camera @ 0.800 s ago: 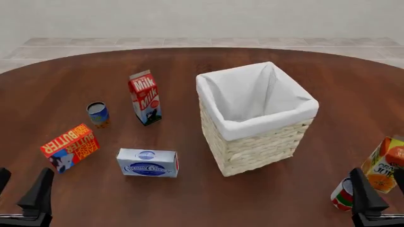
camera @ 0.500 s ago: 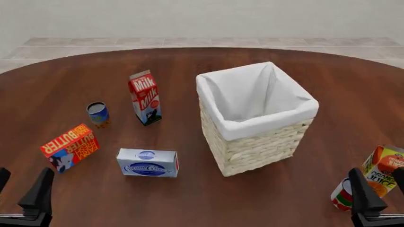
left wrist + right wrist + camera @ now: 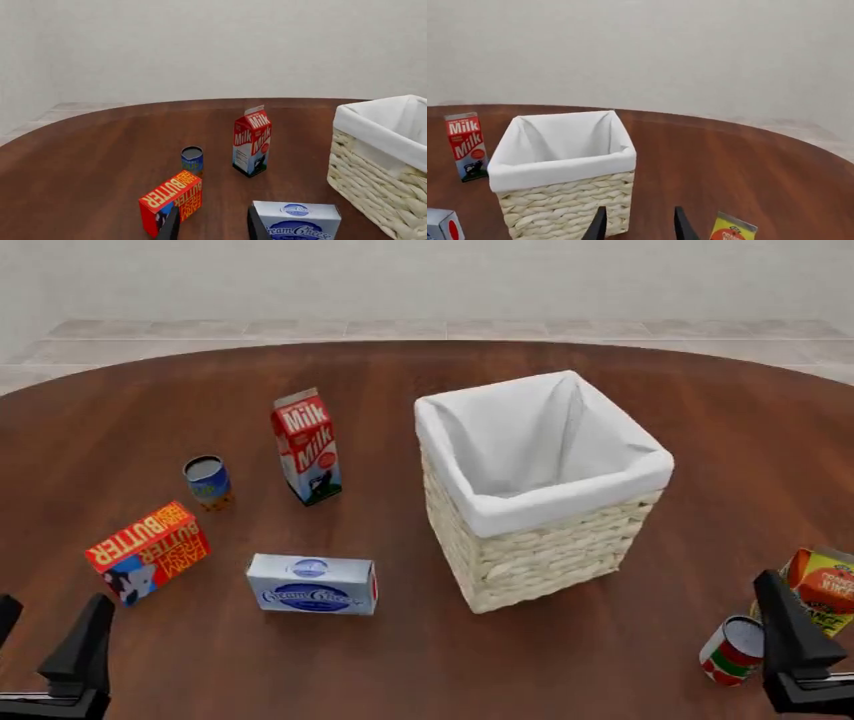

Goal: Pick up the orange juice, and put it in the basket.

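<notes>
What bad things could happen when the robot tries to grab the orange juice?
The red-and-white can stands right beside the orange juice, so the right gripper might knock it over while reaching. The carton also sits at the front view's right edge, partly hidden by the gripper, so aiming could be off. Lifted too low, it might bump the basket.

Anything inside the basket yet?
Only white cloth lining shows inside the basket; its floor near the front wall is hidden. The orange juice stands outside on the table.

Pale wicker basket (image 3: pixel 547 540), white lining
</notes>
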